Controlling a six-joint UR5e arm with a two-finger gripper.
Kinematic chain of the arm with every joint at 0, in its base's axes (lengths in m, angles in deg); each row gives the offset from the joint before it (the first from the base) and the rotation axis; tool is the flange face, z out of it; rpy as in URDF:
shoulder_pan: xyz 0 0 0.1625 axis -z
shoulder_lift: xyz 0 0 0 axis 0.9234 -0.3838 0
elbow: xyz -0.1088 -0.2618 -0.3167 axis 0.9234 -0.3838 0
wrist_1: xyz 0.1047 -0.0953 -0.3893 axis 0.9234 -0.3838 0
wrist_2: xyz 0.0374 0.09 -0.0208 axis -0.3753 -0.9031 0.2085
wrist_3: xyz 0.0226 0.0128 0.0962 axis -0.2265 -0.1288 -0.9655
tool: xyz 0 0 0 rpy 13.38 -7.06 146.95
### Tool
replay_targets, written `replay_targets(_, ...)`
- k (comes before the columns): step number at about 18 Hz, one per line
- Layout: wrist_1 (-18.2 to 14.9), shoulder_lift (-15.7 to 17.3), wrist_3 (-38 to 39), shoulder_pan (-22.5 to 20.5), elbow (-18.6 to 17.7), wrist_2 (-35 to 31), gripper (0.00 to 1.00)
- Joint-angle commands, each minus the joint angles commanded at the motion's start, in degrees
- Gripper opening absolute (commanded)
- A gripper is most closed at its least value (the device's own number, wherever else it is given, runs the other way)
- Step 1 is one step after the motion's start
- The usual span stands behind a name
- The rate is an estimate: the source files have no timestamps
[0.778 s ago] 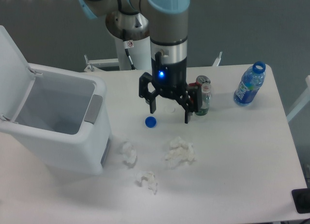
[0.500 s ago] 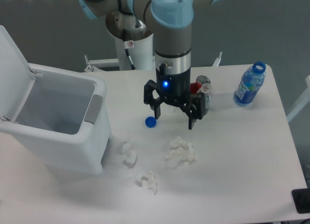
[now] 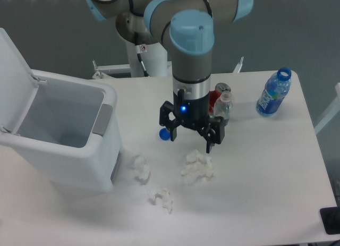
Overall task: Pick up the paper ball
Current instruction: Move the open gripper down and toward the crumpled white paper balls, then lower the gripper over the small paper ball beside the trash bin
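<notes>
Camera, gripper: the gripper (image 3: 192, 141) hangs above the table (image 3: 265, 166) with both fingers spread wide and nothing between them.
Camera, target: the paper ball (image 3: 161, 197) lies loose near the front edge, well apart from the gripper, in front of the upright wad (image 3: 141, 168) and left of the big fluffy wad (image 3: 197, 166).
Camera, surroundings: open bin (image 3: 64, 134) on the left, blue cap (image 3: 164, 133) beside one fingertip, blue bottle (image 3: 273, 92) at the far right.
Progress: nothing grasped yet; approach, descent, closing and lift all appear left to do.
</notes>
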Motion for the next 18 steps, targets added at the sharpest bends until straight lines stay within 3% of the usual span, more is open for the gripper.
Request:
replay_targets(2,1.67,-1.75,0.00,0.44,0.00,0.00,1.00)
replay_targets(11,2.20,-9.75,-1.14,4.30,2.98,0.17,1.00)
replay_targets(18,2.11,-12.74,-15.46,4.75,3.51,0.09,1.00)
